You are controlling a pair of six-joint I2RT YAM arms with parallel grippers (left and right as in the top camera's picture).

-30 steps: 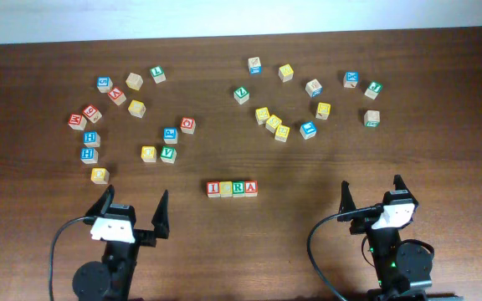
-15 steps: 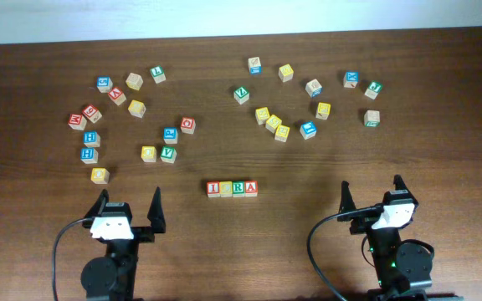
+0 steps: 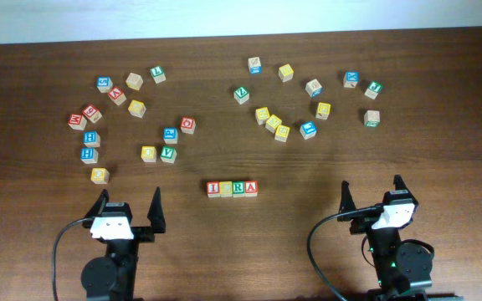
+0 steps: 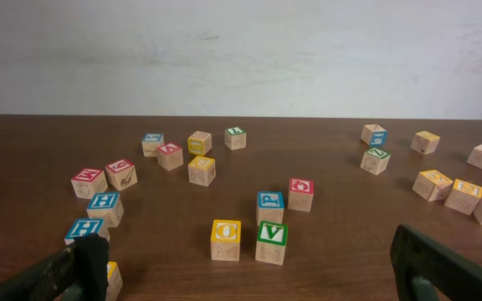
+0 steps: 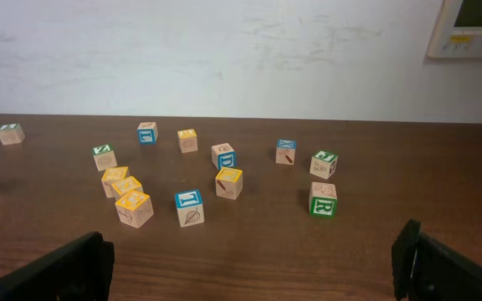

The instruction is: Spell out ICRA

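A row of four letter blocks (image 3: 232, 188) lies side by side at the table's front middle in the overhead view, reading I, C, R, A with red, yellow, green and red faces. My left gripper (image 3: 129, 206) is open and empty at the front left, well apart from the row. My right gripper (image 3: 371, 195) is open and empty at the front right. In the left wrist view the open fingers (image 4: 249, 269) frame bare wood before a yellow O block (image 4: 226, 239) and a green V block (image 4: 270, 242). The right wrist view shows open fingers (image 5: 253, 266) and no row.
Several loose letter blocks form a cluster at the back left (image 3: 116, 96) and another at the back right (image 3: 306, 129). A yellow block (image 3: 99, 175) lies just ahead of the left gripper. A green R block (image 5: 322, 199) sits in the right wrist view.
The left arm has come down a little and straightened from a slight tilt. The right arm and the blocks have not moved.
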